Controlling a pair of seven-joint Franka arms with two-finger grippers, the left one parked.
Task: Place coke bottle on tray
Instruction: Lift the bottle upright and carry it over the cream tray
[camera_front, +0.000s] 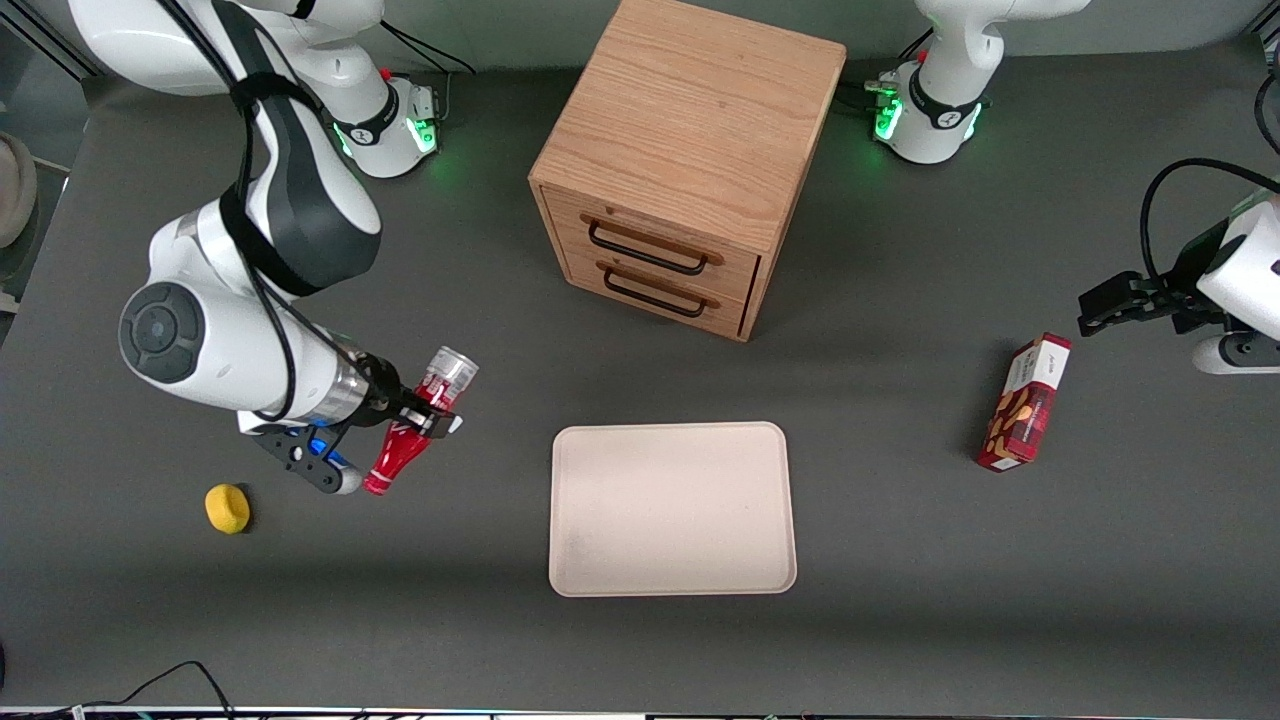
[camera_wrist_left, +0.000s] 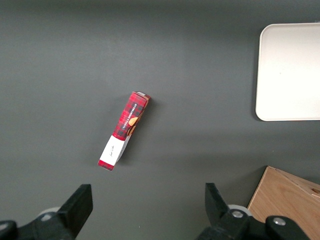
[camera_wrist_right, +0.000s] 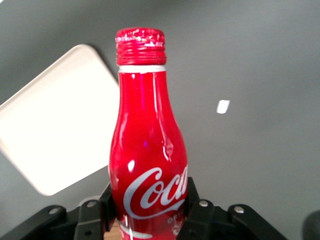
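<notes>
My right gripper (camera_front: 425, 412) is shut on the coke bottle (camera_front: 405, 440), a slim red bottle with white script logo. It holds the bottle tilted above the table, silvery base up and red cap down toward the front camera. In the right wrist view the black fingers (camera_wrist_right: 196, 200) press both sides of the bottle (camera_wrist_right: 147, 150). The beige tray (camera_front: 672, 508) lies flat on the table, apart from the bottle, toward the parked arm's end. It also shows in the right wrist view (camera_wrist_right: 55, 130) and the left wrist view (camera_wrist_left: 290, 70).
A wooden drawer cabinet (camera_front: 690, 160) stands farther from the front camera than the tray. A yellow round object (camera_front: 227, 507) lies on the table near the gripper. A red snack box (camera_front: 1025, 403) lies toward the parked arm's end.
</notes>
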